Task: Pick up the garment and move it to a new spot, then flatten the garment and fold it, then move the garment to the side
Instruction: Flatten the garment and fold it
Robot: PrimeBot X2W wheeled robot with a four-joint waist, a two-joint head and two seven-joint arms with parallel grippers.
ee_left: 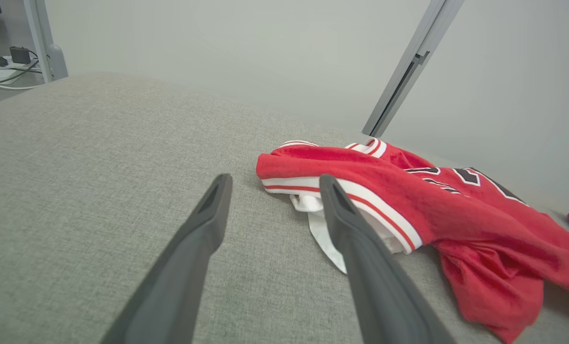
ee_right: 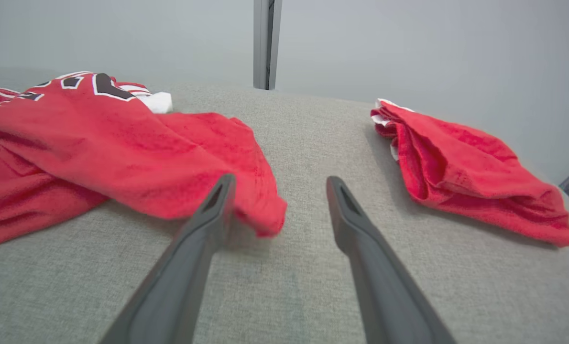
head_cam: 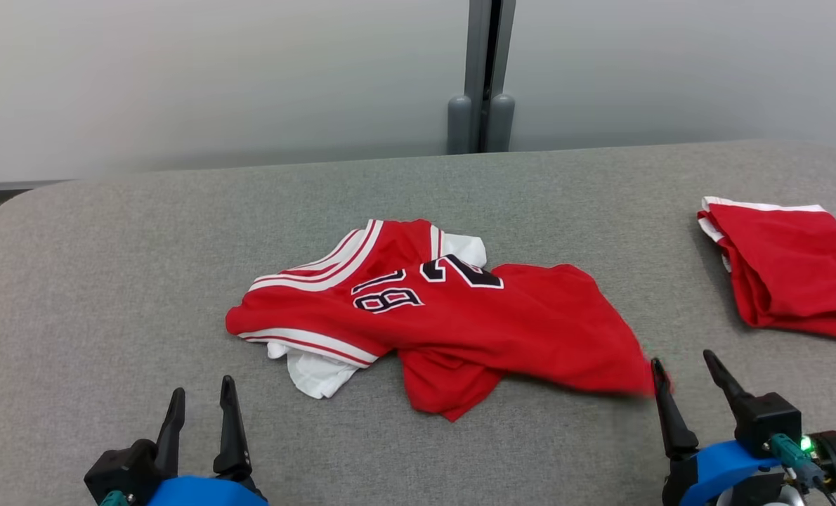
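The garment (head_cam: pixel 432 316) is a red jersey with white trim and black numbers, lying crumpled at the middle of the grey table (head_cam: pixel 109 281). My right gripper (head_cam: pixel 685 362) stands open at the lower right, its left finger just beside the jersey's right corner, which looks blurred. In the right wrist view that corner of the garment (ee_right: pixel 169 157) droops between and left of my right gripper (ee_right: pixel 277 184), free of the fingers. My left gripper (head_cam: pixel 200 393) is open at the lower left, a short way in front of the white sleeve edge. From the left wrist, the garment (ee_left: pixel 432 210) lies right of my left gripper (ee_left: pixel 275 184).
A second red garment (head_cam: pixel 790 270) lies folded at the table's right edge, also in the right wrist view (ee_right: pixel 466 167). A grey partition post (head_cam: pixel 485 77) stands behind the table against pale walls. Cables and a power strip (ee_left: pixel 7 62) lie on the floor far left.
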